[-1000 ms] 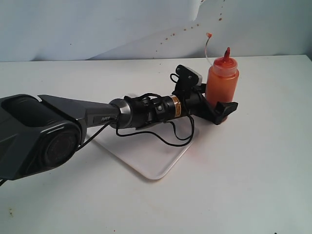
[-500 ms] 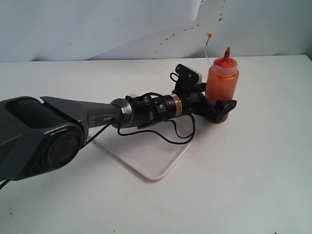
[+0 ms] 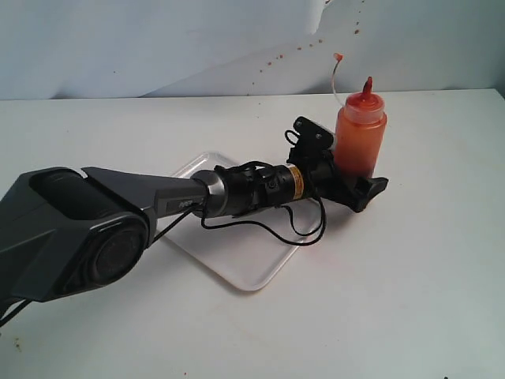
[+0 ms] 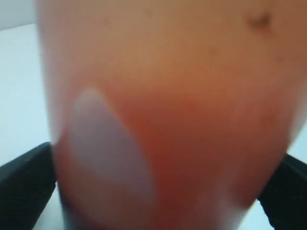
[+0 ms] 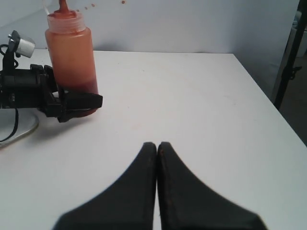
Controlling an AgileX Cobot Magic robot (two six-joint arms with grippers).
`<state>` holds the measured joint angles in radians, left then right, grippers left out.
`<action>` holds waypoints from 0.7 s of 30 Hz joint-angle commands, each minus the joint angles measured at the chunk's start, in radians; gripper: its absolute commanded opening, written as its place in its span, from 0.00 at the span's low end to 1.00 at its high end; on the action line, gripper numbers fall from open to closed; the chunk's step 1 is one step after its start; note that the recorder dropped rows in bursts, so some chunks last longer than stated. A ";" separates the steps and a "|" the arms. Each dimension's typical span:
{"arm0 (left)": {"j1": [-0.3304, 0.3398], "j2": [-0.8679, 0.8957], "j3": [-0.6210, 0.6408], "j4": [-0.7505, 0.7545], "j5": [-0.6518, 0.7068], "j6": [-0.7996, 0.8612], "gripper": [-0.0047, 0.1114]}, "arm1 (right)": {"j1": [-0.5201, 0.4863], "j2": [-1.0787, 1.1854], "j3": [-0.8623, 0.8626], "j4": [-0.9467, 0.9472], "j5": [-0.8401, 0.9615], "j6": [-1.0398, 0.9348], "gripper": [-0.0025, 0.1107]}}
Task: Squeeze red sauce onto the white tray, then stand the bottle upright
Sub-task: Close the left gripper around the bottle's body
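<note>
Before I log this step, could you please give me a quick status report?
Left end effector open, flanking bottle base. Right end effector shut, clear of it. Bottle upright on table beside tray. Nothing in the way.

Upright bottle (image 5: 71, 52); right gripper (image 5: 157, 146) (tips together)

Count, taken from the tray outward:
- flat white rectangular plastic tray (image 3: 245, 268): one
- translucent orange-red cylindrical plastic squeeze bottle (image 3: 360, 134): one
- black grippers: two, left gripper (image 3: 353, 177) and right gripper (image 5: 157, 153)
- white tabletop (image 3: 410, 300): one

Bright even light, soft shadows, left wrist view heavily blurred (bottle (image 4: 168, 120) fills it)
</note>
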<state>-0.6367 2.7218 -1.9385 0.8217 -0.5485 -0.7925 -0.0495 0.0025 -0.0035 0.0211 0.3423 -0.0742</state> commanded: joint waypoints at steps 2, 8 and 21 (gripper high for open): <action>-0.007 0.007 -0.025 -0.009 0.029 -0.013 0.94 | 0.003 -0.002 0.003 -0.009 -0.001 0.000 0.02; -0.007 0.007 -0.049 -0.069 0.060 -0.013 0.90 | 0.003 -0.002 0.003 -0.009 -0.001 0.000 0.02; -0.009 0.007 -0.057 -0.106 0.070 -0.011 0.10 | 0.003 -0.002 0.003 -0.009 -0.001 0.000 0.02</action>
<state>-0.6415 2.7347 -1.9896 0.7294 -0.4905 -0.7964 -0.0495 0.0025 -0.0035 0.0211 0.3423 -0.0742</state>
